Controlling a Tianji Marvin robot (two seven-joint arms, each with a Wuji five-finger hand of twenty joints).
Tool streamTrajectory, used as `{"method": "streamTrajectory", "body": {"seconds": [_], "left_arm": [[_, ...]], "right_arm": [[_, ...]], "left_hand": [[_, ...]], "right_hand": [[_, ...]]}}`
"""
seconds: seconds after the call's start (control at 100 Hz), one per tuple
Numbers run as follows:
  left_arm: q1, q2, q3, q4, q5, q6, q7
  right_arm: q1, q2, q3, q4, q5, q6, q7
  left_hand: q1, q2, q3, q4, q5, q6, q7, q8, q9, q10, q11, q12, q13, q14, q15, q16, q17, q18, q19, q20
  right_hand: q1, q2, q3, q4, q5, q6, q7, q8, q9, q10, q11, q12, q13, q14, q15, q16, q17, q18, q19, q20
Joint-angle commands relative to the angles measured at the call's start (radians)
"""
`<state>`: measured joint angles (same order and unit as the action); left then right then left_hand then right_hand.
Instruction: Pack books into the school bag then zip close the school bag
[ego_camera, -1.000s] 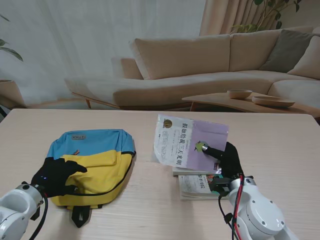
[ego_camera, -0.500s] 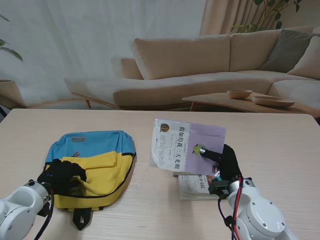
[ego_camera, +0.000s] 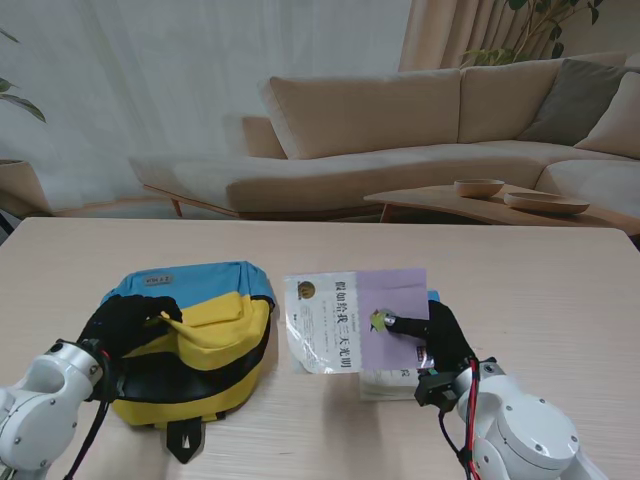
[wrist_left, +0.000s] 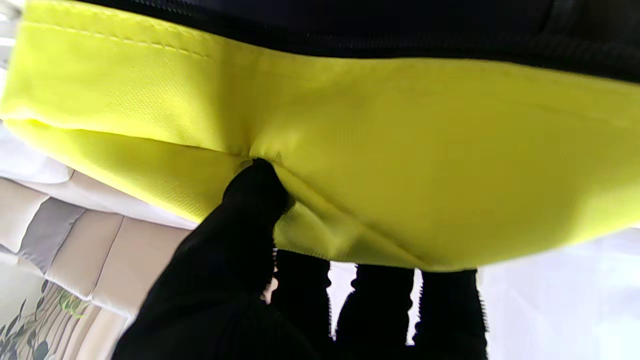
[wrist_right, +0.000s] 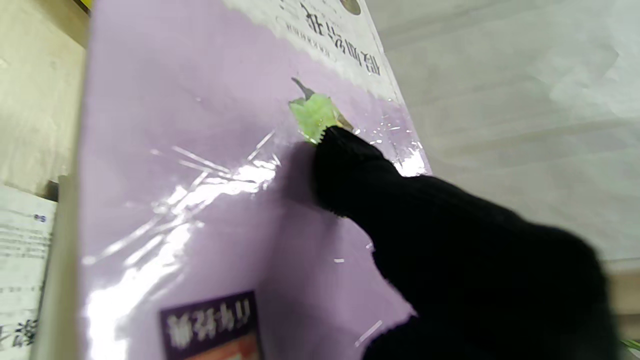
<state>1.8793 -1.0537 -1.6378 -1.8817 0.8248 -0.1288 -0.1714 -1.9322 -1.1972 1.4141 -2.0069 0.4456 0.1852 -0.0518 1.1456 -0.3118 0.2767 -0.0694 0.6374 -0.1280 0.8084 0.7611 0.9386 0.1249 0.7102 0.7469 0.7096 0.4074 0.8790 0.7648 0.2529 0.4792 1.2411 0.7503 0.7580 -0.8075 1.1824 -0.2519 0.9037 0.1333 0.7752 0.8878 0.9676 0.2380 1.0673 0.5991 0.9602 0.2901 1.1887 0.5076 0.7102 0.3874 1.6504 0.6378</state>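
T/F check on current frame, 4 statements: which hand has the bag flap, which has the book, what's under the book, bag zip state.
1. The left hand grips the yellow flap of the school bag. True.
2. The right hand is open and holds nothing. False: it holds the purple-and-white book, thumb on the cover.
3. Another book lies on the table under the held one. True.
4. The school bag is zipped closed. False: the flap is lifted, showing a dark opening.
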Motion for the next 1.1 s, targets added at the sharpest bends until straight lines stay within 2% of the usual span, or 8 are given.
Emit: {"method": "streamTrajectory", "body": {"seconds": [0.0,0.2,0.35,0.6,0.82,0.96,1.09], "left_arm": [[-0.015,-0.010,0.005,-0.031,-0.016,0.012,-0.015],[-0.038,-0.012,0.023,-0.055,-0.070,0.042,-0.025],[-0.049,-0.013,0.039,-0.067,-0.073,0.055,-0.025],[-0.067,-0.014,0.068,-0.065,-0.108,0.077,-0.029],[-0.057,-0.017,0.074,-0.079,-0.134,0.080,-0.020],[-0.048,-0.017,0.080,-0.090,-0.138,0.084,-0.021],[-0.043,-0.018,0.089,-0.098,-0.146,0.090,-0.022]], "right_arm": [[-0.009,-0.002,-0.011,-0.015,0.001,0.016,0.021],[-0.009,0.008,-0.021,-0.026,-0.011,0.124,0.073],[-0.016,0.016,-0.036,-0.034,-0.035,0.195,0.109],[-0.022,0.020,-0.092,-0.048,-0.065,0.284,0.123],[0.011,0.006,-0.176,-0.038,-0.087,0.346,0.072],[0.058,-0.020,-0.247,-0.014,-0.092,0.390,-0.007],[0.107,-0.057,-0.306,0.015,-0.065,0.432,-0.099]], "left_hand": [[0.064,0.056,-0.014,-0.002,0.032,0.001,0.138,0.087,0.084,0.045,0.141,0.011,0.035,0.042,0.055,0.029,0.015,0.058,0.063,0.035],[0.078,0.050,-0.009,-0.004,0.021,0.037,0.149,0.096,0.100,0.044,0.168,0.032,0.062,0.052,0.095,0.044,0.045,0.076,0.083,0.061],[0.079,0.042,-0.004,-0.003,0.021,0.044,0.150,0.088,0.113,0.045,0.171,0.036,0.077,0.053,0.102,0.045,0.060,0.083,0.088,0.069],[0.077,0.040,0.003,-0.006,0.010,0.059,0.156,0.082,0.112,0.044,0.171,0.038,0.075,0.051,0.102,0.043,0.061,0.082,0.084,0.074],[0.078,0.042,0.006,-0.008,0.002,0.066,0.167,0.082,0.108,0.043,0.176,0.042,0.074,0.052,0.104,0.043,0.058,0.081,0.081,0.077],[0.078,0.042,0.007,-0.008,-0.001,0.065,0.169,0.081,0.106,0.043,0.177,0.042,0.072,0.051,0.104,0.043,0.056,0.079,0.079,0.079],[0.078,0.043,0.007,-0.008,-0.001,0.067,0.170,0.080,0.105,0.044,0.177,0.042,0.069,0.052,0.102,0.042,0.054,0.078,0.077,0.079]], "right_hand": [[0.148,0.143,0.094,0.031,0.113,-0.226,0.260,0.063,0.027,0.023,0.032,0.001,0.115,0.034,0.107,0.040,0.038,0.002,0.086,0.023],[0.149,0.136,0.101,0.029,0.112,-0.217,0.262,0.048,0.029,0.031,0.034,-0.003,0.126,0.040,0.105,0.034,0.048,0.006,0.093,0.020],[0.149,0.132,0.107,0.027,0.112,-0.213,0.265,0.041,0.029,0.034,0.036,-0.006,0.127,0.042,0.105,0.032,0.051,0.010,0.096,0.018],[0.149,0.132,0.110,0.024,0.111,-0.210,0.269,0.033,0.027,0.036,0.039,-0.011,0.126,0.043,0.103,0.028,0.049,0.015,0.096,0.015],[0.149,0.132,0.110,0.023,0.107,-0.210,0.270,0.029,0.026,0.035,0.041,-0.015,0.126,0.042,0.103,0.027,0.048,0.013,0.096,0.013],[0.149,0.133,0.109,0.021,0.103,-0.210,0.271,0.026,0.026,0.030,0.042,-0.019,0.127,0.041,0.102,0.026,0.048,0.012,0.096,0.012],[0.150,0.134,0.109,0.019,0.100,-0.206,0.276,0.018,0.023,0.032,0.046,-0.025,0.127,0.034,0.094,0.021,0.048,0.012,0.097,0.011]]}}
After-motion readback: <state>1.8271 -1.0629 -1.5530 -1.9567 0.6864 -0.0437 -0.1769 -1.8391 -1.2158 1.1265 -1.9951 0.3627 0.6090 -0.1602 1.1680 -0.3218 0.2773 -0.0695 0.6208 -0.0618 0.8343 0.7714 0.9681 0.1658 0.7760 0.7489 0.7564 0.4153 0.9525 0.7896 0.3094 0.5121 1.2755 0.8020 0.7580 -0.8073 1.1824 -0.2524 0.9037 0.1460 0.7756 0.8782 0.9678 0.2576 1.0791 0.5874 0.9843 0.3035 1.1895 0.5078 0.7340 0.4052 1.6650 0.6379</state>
